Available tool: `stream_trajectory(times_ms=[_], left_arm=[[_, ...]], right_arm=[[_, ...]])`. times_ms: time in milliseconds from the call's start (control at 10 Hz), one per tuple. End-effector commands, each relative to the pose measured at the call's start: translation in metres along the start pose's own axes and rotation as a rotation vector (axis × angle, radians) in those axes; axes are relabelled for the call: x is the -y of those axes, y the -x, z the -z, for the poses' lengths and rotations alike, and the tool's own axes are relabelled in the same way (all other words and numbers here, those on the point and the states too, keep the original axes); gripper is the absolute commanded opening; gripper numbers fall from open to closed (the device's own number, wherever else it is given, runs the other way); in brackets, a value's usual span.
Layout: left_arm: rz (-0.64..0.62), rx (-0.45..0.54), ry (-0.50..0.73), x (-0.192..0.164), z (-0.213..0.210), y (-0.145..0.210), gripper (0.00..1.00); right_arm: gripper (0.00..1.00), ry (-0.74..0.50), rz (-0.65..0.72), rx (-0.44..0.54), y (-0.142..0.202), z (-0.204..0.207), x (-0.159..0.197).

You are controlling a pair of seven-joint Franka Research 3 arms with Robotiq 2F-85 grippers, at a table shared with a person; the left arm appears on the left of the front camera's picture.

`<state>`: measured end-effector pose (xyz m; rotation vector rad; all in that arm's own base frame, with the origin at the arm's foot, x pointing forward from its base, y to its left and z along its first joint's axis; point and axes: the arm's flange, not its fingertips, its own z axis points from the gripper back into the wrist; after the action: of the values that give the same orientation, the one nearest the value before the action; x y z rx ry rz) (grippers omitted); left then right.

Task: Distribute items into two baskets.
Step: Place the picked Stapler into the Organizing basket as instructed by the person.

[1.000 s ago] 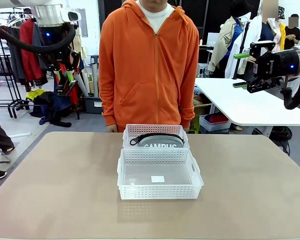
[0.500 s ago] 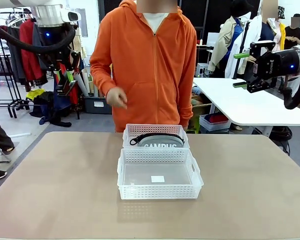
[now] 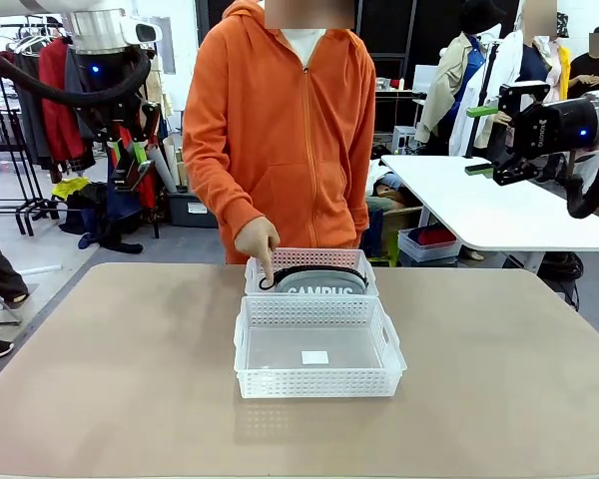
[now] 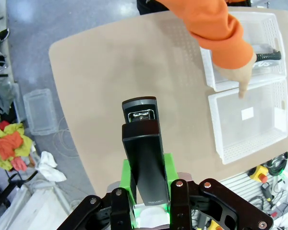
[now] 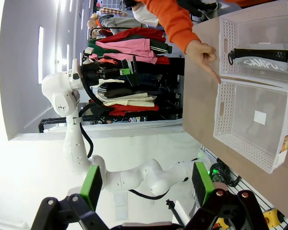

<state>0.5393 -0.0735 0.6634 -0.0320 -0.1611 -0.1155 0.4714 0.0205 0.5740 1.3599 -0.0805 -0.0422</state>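
Observation:
A black stapler [image 4: 143, 148] stands between the green pads of my left gripper [image 4: 146, 179], which is shut on it and hangs high over the table's left side [image 3: 130, 165]. Mid-table, two white lattice baskets sit one behind the other. The far basket [image 3: 263, 261] holds the grey "CAMPUS" pencil case [image 3: 319, 284] [image 5: 261, 57]. Only a white sticker lies in the near basket [image 3: 255, 349] [image 4: 221, 139]. The person's hand [image 3: 257, 239] points a finger down at the far basket's front left corner. My right gripper [image 3: 484, 140] [image 5: 146, 184] hangs open and holds nothing, high at the right.
The person in an orange hoodie [image 3: 290, 130] stands at the table's far edge, behind the baskets. Bare tan tabletop [image 3: 110, 369] lies left, right and in front of them. A white table [image 3: 499, 210] stands beyond at the right, clothes racks at the left.
The person's hand has come up from their side and then down, and its finger now points at the far basket's corner. Both arms and both baskets have stayed still.

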Motion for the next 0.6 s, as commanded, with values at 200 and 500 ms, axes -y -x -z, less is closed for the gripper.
stream_trajectory(times_ms=[200,500], left_arm=[[-0.007,0.0,-0.01,-0.0018,-0.0009,0.003,0.0],[-0.007,0.0,-0.01,-0.0018,-0.0009,0.003,0.0]], right_arm=[[1.0,0.001,-0.007,0.002,0.0009,-0.0009,-0.0025],[1.0,0.001,-0.007,0.002,0.0009,-0.0009,-0.0025]])
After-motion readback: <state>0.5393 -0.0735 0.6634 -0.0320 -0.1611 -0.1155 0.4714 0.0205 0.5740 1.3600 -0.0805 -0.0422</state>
